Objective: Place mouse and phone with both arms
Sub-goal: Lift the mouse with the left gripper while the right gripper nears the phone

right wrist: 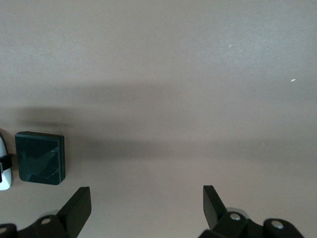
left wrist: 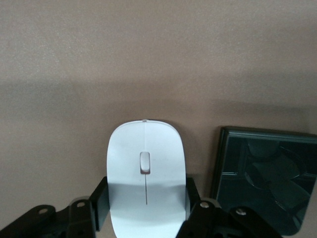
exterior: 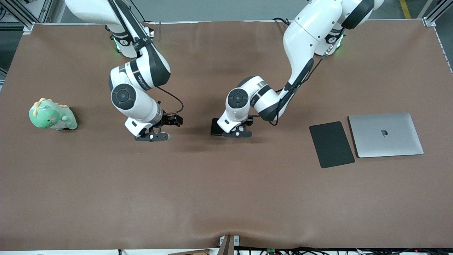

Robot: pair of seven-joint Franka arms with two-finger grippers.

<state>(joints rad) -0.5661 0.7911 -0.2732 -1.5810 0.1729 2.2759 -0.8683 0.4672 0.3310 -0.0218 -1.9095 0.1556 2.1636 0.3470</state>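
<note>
The left claw (left wrist: 146,210) grips the mouse (left wrist: 145,173) on the counter (exterior: 226,184), just beside the phone (left wrist: 265,178). The right claw (right wrist: 147,206) hangs spread over bare counter.

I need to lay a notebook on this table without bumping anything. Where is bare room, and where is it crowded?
The table is bare all along its edge nearest the front camera, and between the dinosaur toy and the right gripper. It is crowded mid-table, where the left gripper straddles the mouse beside the phone, and where black pad and laptop lie together.
</note>
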